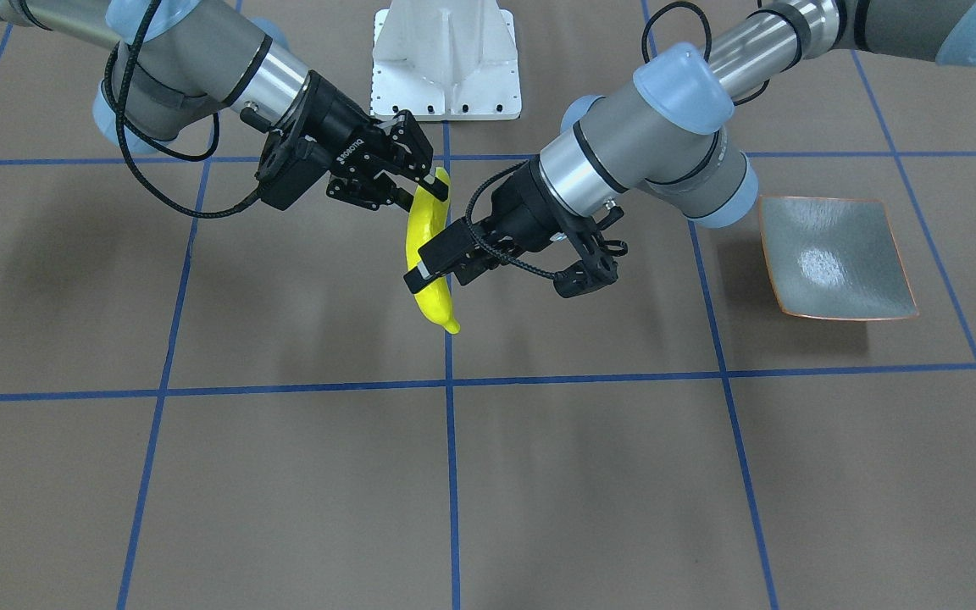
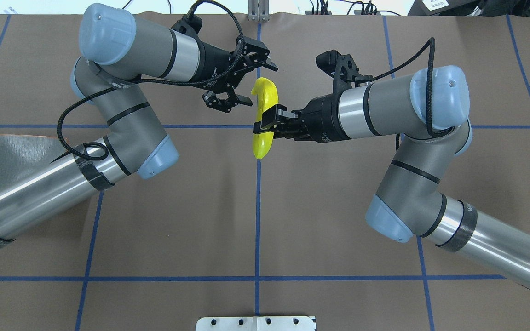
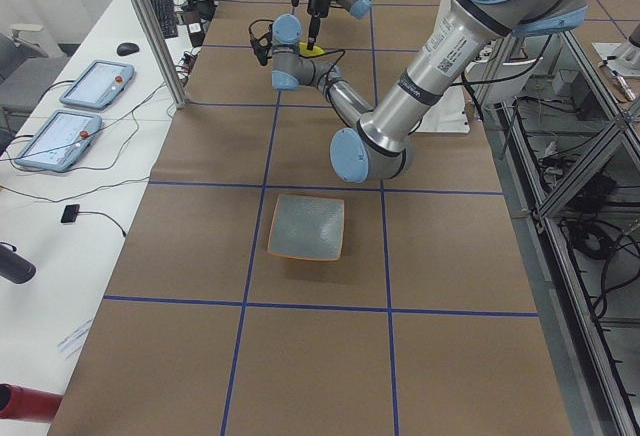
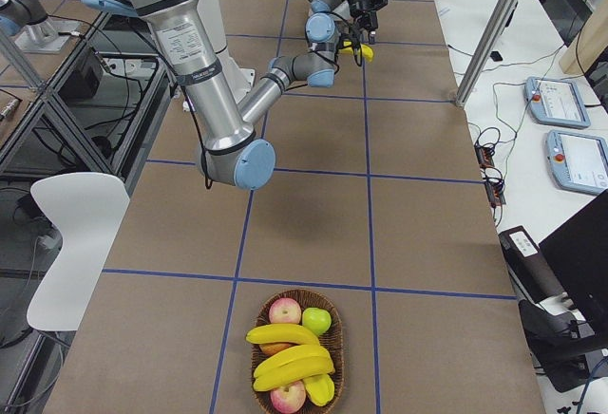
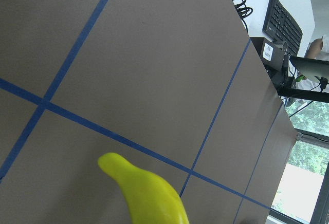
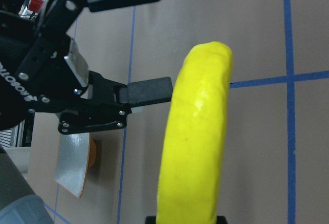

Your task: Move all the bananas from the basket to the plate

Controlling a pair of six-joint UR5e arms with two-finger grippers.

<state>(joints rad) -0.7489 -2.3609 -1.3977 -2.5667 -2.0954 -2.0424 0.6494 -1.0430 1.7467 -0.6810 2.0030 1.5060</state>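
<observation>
ROBOTIQ is printed in white on the black body of the right tool [image 1: 418, 180], and the same lettering, partly cut by the edge, is seen on the left tool [image 6: 162, 41]; the arm labels [image 2: 117, 84] cannot be read

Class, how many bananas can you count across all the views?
4: one banana held mid-air by the right gripper; three bananas piled in the basket. Others may hide underneath.

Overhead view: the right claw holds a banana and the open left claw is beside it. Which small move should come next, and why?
Probably the left claw should close on the free end of the banana. That end seems to sit between its fingers, the right claw grips the middle, and the plate lies on the left claw's side, so a hand-over looks intended.
</observation>
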